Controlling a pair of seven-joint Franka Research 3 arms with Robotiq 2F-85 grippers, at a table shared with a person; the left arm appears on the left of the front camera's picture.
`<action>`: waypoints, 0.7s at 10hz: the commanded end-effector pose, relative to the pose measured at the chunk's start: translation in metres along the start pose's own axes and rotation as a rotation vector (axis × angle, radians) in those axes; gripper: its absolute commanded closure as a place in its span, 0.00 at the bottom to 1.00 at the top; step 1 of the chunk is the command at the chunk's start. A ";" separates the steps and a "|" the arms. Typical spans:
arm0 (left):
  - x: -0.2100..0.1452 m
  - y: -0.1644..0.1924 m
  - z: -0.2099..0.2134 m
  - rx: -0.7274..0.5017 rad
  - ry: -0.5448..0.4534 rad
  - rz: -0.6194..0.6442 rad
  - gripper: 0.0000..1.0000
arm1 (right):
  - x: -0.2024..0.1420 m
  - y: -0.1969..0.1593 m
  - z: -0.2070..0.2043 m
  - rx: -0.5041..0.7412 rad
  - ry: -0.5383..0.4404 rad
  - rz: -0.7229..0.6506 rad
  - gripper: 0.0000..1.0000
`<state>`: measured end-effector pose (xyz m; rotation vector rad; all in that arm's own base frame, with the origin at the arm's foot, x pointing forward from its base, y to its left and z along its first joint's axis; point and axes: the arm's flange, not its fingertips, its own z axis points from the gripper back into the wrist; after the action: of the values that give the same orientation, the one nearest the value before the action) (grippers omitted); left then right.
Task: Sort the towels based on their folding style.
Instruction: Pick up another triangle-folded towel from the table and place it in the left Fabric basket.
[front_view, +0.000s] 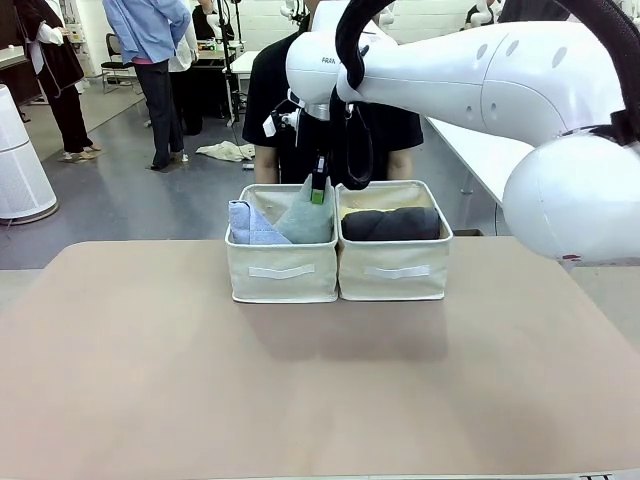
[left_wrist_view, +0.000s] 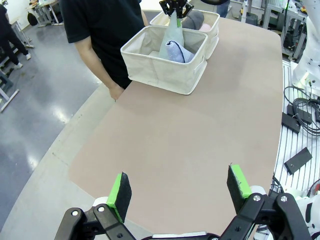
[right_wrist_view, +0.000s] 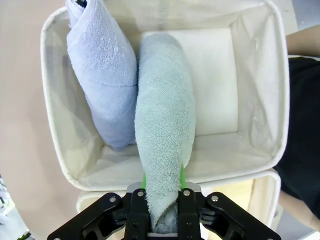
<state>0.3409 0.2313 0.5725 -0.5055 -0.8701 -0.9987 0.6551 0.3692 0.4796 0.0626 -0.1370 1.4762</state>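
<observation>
Two hands: right hand (right_wrist_view: 162, 210) clamped on pale teal-grey towel (right_wrist_view: 164, 135) over left bin (right_wrist_view: 55, 115); left hand (left_wrist_view: 180, 187) spread apart, holding nothing.

Beneath my right gripper (right_wrist_view: 162, 212), the periwinkle towel (right_wrist_view: 102, 75) crowded one side of the bin (right_wrist_view: 280, 100); the other side lay open.

This is a robotics lab or test hall. The grey floor (front_view: 120, 200) is polished and open, and white worktables (front_view: 480, 150) stand in rows. Past the fingers (left_wrist_view: 120, 192), beyond the counter (left_wrist_view: 200, 145), cables and black power bricks (left_wrist_view: 300, 122) lie on a railed white surface. More people (front_view: 150, 60) stand about far back, beside a white cylindrical appliance (front_view: 20, 165).
</observation>
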 end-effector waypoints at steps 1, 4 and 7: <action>0.000 0.000 0.001 0.002 -0.013 0.001 0.00 | -0.011 0.013 0.001 -0.009 -0.005 -0.001 0.81; 0.000 0.000 0.001 0.002 -0.013 0.001 0.00 | -0.013 0.017 -0.011 0.022 0.005 -0.006 0.81; 0.000 0.000 0.001 0.002 -0.013 0.001 0.00 | -0.013 0.018 -0.023 0.050 0.019 -0.018 0.81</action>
<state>0.3409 0.2313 0.5725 -0.5055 -0.8701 -0.9986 0.6476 0.3679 0.4560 0.0737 -0.0812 1.4804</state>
